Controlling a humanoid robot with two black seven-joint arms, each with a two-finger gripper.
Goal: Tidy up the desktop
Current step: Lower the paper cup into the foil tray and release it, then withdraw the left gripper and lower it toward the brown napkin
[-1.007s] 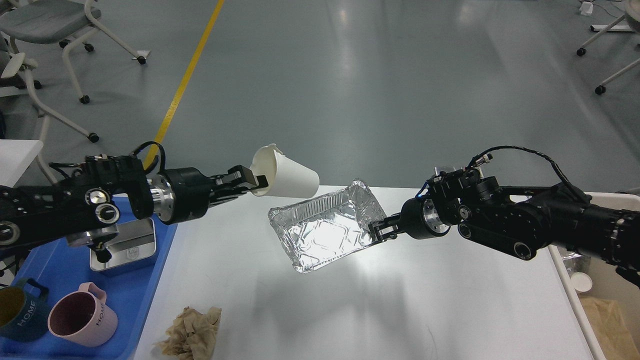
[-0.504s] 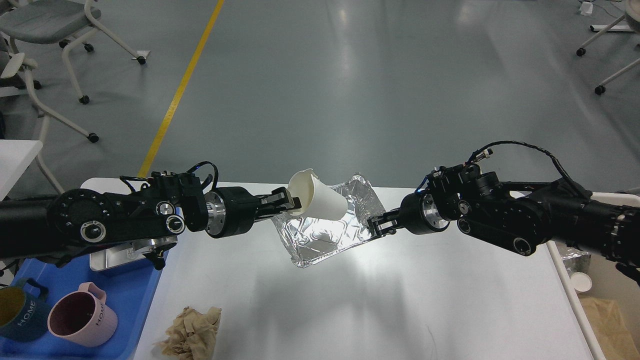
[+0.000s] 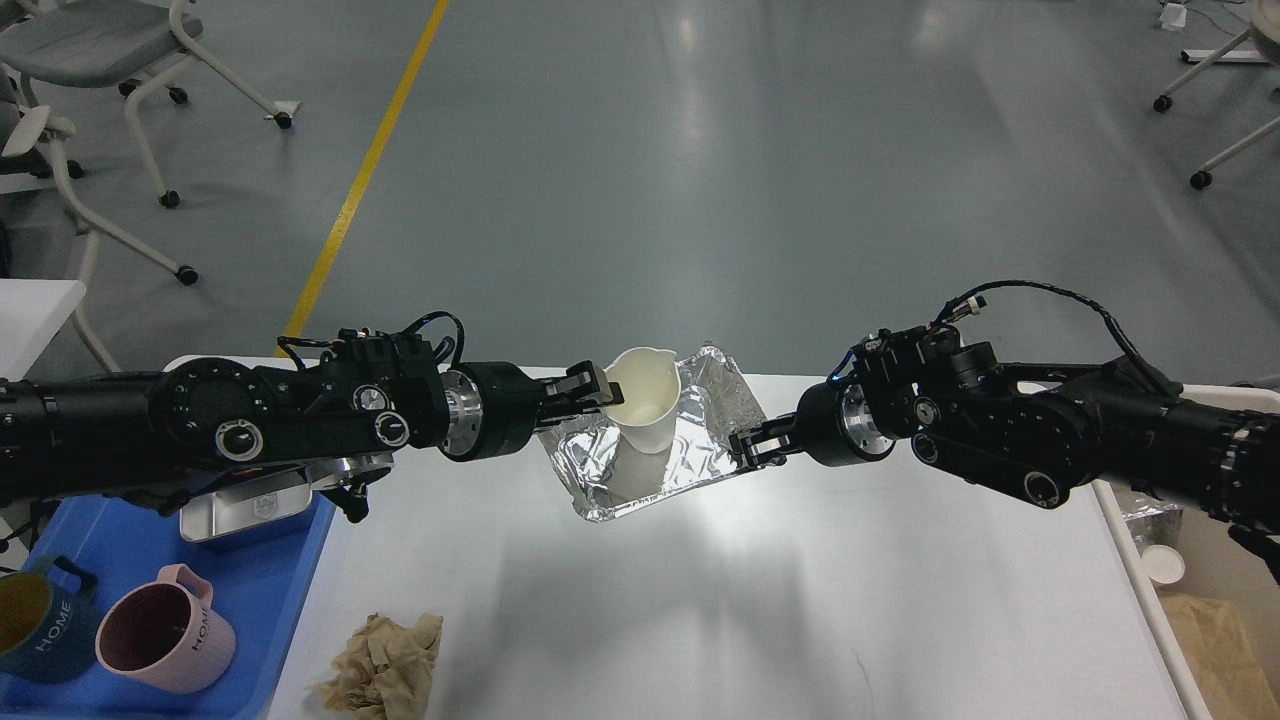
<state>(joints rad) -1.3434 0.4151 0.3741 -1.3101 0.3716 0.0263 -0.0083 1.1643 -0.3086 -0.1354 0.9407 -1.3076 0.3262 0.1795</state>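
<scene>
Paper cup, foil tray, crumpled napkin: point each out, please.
paper cup (image 3: 642,400), head view, on its inner wall.
foil tray (image 3: 700,440), head view, on its shiny floor.
crumpled napkin (image 3: 385,662), head view, on its middle folds.

- The left gripper (image 3: 590,388) now reaches farther right, over the foil tray (image 3: 700,440).
- Its paper cup (image 3: 642,410) now stands upright inside the tray, no longer tilted.

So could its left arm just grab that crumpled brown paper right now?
Probably not yet. The left end effector is shut on the white paper cup, holding it over the foil tray. The crumpled brown paper lies unobstructed on the desktop.
</scene>
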